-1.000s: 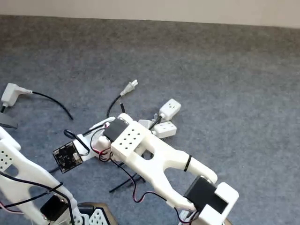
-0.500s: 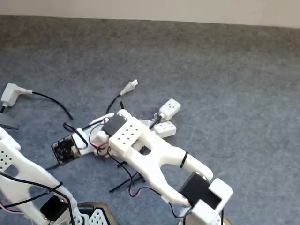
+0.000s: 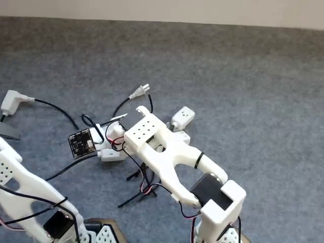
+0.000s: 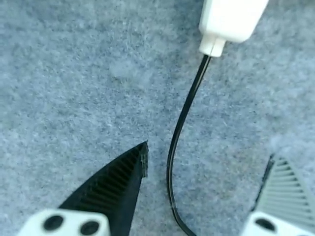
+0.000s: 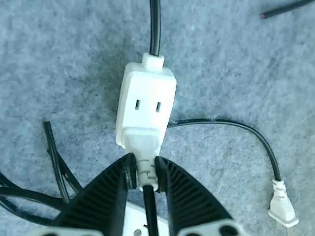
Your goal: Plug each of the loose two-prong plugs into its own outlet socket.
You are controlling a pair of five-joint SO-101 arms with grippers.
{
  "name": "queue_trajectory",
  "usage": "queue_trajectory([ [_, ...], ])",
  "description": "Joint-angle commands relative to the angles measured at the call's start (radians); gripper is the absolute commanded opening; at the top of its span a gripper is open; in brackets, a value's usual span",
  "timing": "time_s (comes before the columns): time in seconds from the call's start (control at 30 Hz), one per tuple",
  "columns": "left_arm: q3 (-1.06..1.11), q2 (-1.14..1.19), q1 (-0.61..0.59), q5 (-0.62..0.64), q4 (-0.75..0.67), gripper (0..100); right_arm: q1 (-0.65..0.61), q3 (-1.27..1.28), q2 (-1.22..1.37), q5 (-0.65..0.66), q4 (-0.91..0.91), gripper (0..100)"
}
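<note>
My right gripper [image 5: 145,173] is shut on the neck of a white two-prong plug [image 5: 145,166] whose body meets the end of a white outlet block [image 5: 146,103]. Two empty slots show on the block's face. Another loose plug [image 5: 281,210] lies on its black cable beside it. From above, my right arm [image 3: 167,152] hangs over the middle cluster, with an outlet [image 3: 183,117] and a loose plug [image 3: 140,91] beyond it. My left gripper [image 4: 208,153] stands open over a black cable [image 4: 182,123] that leads to a white plug [image 4: 231,19], also seen at far left [image 3: 10,101].
Grey carpet [image 3: 253,76] covers the whole floor, with wide free room at the right and back. Loose black cable ends [image 3: 136,190] lie under my right arm. My left arm [image 3: 25,195] stands at the near left corner.
My right arm has swung away from the camera and turned, its wrist camera board moving toward the back right; it now covers the nearer outlet. The left arm and its plug have not moved.
</note>
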Motion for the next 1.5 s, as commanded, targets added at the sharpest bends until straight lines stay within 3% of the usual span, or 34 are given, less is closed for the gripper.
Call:
queue_trajectory([
  [0.0,-0.041,-0.018,-0.002,-0.006,0.008,37,0.007,-0.007,0.031,-0.011,0.004,0.7],
  [0.23,-0.041,-0.019,-0.004,-0.006,0.009,37,-0.065,-0.004,0.031,-0.034,0.010,2.7],
  [0.47,-0.145,-0.044,0.038,-0.006,0.129,37,-0.070,-0.176,-0.031,-0.351,0.033,25.5],
  [0.6,-0.200,-0.088,0.101,0.003,0.173,37,-0.074,-0.426,-0.065,-0.477,0.182,27.4],
  [0.73,-0.113,-0.200,0.168,0.003,0.176,37,-0.071,-0.713,-0.062,-0.562,0.377,27.4],
  [0.9,0.159,-0.440,0.275,-0.002,0.176,37,-0.022,-0.970,-0.062,-0.644,0.591,27.4],
  [1.07,0.561,-0.771,0.441,-0.058,0.175,37,0.133,-1.095,-0.068,-0.724,0.708,27.4],
  [1.27,1.081,-1.171,0.631,-0.215,0.169,35,0.407,-1.064,-0.068,-0.833,0.710,27.4],
  [1.47,1.477,-1.392,0.705,-0.259,-0.069,32,0.538,-0.822,-0.196,-0.881,0.710,27.4],
])
